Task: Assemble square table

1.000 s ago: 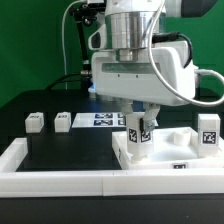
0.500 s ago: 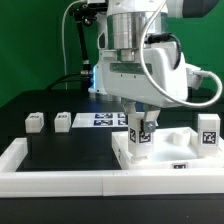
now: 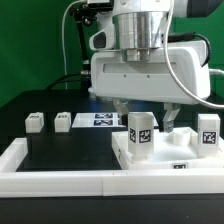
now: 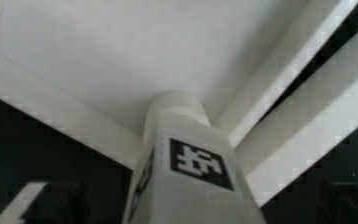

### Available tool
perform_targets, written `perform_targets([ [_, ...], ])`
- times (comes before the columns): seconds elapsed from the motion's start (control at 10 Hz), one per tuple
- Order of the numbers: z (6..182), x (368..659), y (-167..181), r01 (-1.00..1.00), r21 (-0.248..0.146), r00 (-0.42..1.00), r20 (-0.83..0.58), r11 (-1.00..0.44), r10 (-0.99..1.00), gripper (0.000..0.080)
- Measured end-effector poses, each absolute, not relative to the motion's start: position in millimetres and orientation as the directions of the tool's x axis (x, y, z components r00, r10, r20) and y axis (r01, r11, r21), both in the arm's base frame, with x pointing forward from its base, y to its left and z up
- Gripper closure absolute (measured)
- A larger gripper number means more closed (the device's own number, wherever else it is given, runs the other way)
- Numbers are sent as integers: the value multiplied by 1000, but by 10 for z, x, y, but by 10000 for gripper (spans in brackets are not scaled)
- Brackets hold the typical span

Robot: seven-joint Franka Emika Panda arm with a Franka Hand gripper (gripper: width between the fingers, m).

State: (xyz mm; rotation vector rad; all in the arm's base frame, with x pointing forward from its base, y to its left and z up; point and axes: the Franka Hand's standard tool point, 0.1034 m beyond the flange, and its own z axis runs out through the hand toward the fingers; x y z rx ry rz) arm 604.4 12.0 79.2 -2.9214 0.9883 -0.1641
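The square tabletop [image 3: 170, 158] lies flat on the black table [image 3: 70, 145] at the exterior view's lower right, just inside the white rim [image 3: 60, 181]. One leg [image 3: 140, 131] stands upright on the tabletop's corner toward the exterior view's left and a second leg [image 3: 208, 131] stands at its right side. The gripper [image 3: 146, 112] hangs just above the first leg with its fingers spread wide to either side of it, gripping nothing. Two more legs [image 3: 35, 121] [image 3: 63, 120] sit well apart on the black table at the exterior view's left, near the marker board [image 3: 103, 120].
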Motion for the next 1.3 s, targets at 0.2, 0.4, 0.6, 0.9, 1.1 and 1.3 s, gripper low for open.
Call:
perform_targets([
  [0.2,793,6044,118,-465,-68,878,96,-883,-470,151],
  [0.4,787,6033,128,-308,-48,945,100,-950,-311,151],
  [0.6,785,6010,149,-160,-28,983,80,-987,-162,151],
  [0.9,794,6014,89,75,0,994,77,-997,75,151],
  [1.1,810,6027,57,185,17,979,79,-983,186,151],
  [1.3,826,6049,55,187,21,978,91,-982,188,170],
])
